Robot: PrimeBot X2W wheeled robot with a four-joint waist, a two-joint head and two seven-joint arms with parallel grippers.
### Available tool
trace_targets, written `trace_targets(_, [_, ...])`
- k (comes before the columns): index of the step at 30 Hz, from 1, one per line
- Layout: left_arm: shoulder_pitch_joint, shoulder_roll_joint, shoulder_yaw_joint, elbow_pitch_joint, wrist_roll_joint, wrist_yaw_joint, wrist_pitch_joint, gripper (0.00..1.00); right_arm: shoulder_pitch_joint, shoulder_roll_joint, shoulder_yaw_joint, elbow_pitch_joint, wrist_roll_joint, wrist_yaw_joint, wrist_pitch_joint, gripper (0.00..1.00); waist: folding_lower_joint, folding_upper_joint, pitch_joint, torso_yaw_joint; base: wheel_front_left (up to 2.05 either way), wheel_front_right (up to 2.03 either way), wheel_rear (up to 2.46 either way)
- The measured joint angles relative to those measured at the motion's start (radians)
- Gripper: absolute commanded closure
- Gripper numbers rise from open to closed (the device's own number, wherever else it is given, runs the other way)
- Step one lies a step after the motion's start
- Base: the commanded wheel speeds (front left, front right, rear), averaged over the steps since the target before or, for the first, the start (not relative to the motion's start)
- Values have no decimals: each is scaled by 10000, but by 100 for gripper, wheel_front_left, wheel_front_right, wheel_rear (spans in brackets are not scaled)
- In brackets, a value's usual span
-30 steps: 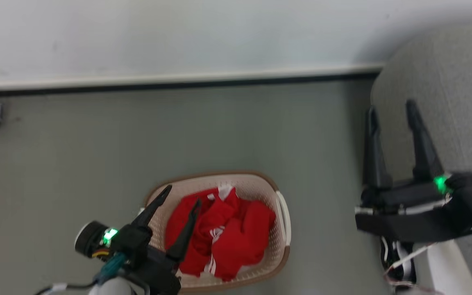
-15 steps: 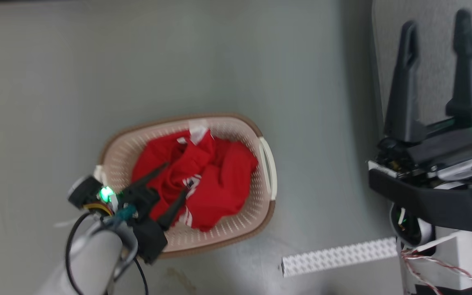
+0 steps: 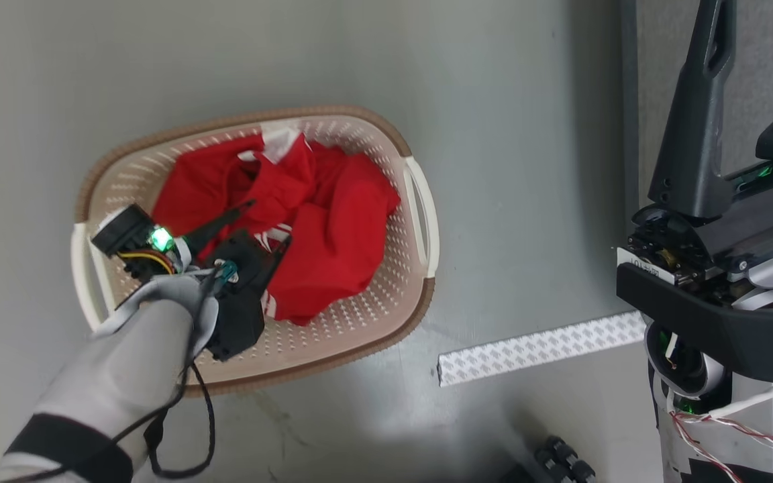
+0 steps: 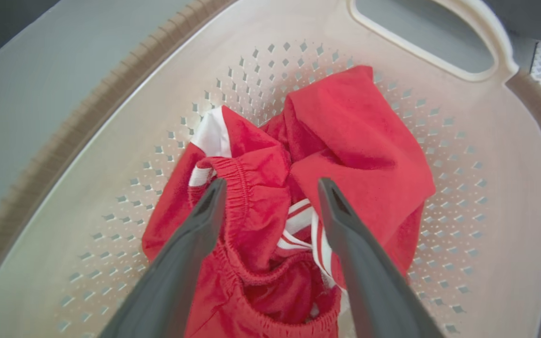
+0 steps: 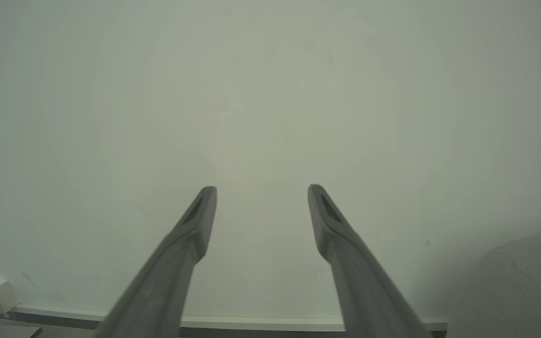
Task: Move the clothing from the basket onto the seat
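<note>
Pale sleeve of the left forearm (image 3: pixel 125 362) rises from the lower left of the head view and ends at the left gripper (image 3: pixel 267 225), which sits inside the basket (image 3: pixel 386 329). Its two dark fingers are spread apart and grip nothing. In the left wrist view the left gripper (image 4: pixel 271 183) points down at the clothing (image 4: pixel 359 141), with one finger over an elastic waistband fold and the other over a patch of white stripes. Whether the fingertips (image 4: pixel 218 184) press into the fabric or hang just above it cannot be told.

All of the clothing (image 3: pixel 339 228) lies crumpled in the middle of the basket: bright red folds, white stripes, and a white piece toward the far rim. The basket's perforated cream wall (image 4: pixel 486 164) shows bare around the heap, and one handle opening sits at the top of the left wrist view. The basket stands on the grey floor (image 3: pixel 494 100), with a white patterned strip (image 3: pixel 541 345) lying on the floor to its right.

Further right, well apart from the basket, the right gripper (image 3: pixel 752 40) is held up with its fingers parted and empty. Behind it runs the edge of the grey seat (image 3: pixel 648 80). The right wrist view shows the right gripper (image 5: pixel 262 190) aimed at a plain pale wall (image 5: pixel 270 94), with a corner of the seat (image 5: pixel 524 291) at the lower right.
</note>
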Motion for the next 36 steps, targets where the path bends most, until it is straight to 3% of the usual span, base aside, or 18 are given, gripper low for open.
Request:
trace_targets(9, [-1305, -293, -320, 1758, 550, 1074, -2, 0, -509, -2, 378, -640, -23, 0, 0, 0, -1, -1, 869, -302, 0, 0, 0])
trace_targets(18, [-1821, -297, -608, 2520, 587, 1060, -2, 0, -805, 0, 694, -1402, -102, 0, 0, 0, -2, -1, 1538, -533, 0, 0, 0])
trace_targets(23, [-2079, -251, -652, 2660, 581, 1323, -2, 0, -816, 0, 761, -1565, -88, 0, 0, 0, -2, -2, 1750, -601, 0, 0, 0])
trace_targets(24, [-2097, -249, -650, 2681, 552, 1323, -2, 35, -816, 0, 769, -1567, -82, 0, 0, 0, -2, -2, 1783, -607, 0, 0, 0])
trace_targets(25, [-2110, -251, -650, 2660, 516, 1325, -2, 100, -816, 0, 777, -1567, -73, 0, 0, 0, -2, -2, 1808, -609, 0, 0, 0])
trace_targets(31, [-1938, -265, -520, 1925, 36, 1335, -2, 100, -790, 2, 725, -1335, -15, 0, 0, 0, -3, -2, 1665, -581, 0, 0, 0])
trace_targets(36, [-1086, -257, -130, 709, -610, 1590, -2, 100, -430, 2, 635, -899, -140, 0, 0, 0, -3, -2, 1240, -497, 0, 0, 0])
